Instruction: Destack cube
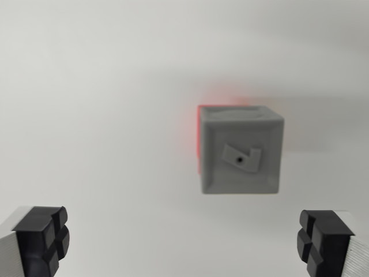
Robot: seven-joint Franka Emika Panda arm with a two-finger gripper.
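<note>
The grey cube point(241, 149) sits on a red cube point(199, 135), of which only a sliver shows, on the white table point(92, 104). It lies ahead of the gripper point(184, 245), toward the wrist view's right. The jaws stand wide apart, empty.

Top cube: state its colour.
Grey, seen in the wrist view: the top cube covers a red cube peeking out beneath.

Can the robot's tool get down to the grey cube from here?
Probably yes. The tool is open wide, with nothing between its fingertips and the grey cube. The cube sits toward the wrist view's right, so the tool may need to shift over first.
</note>
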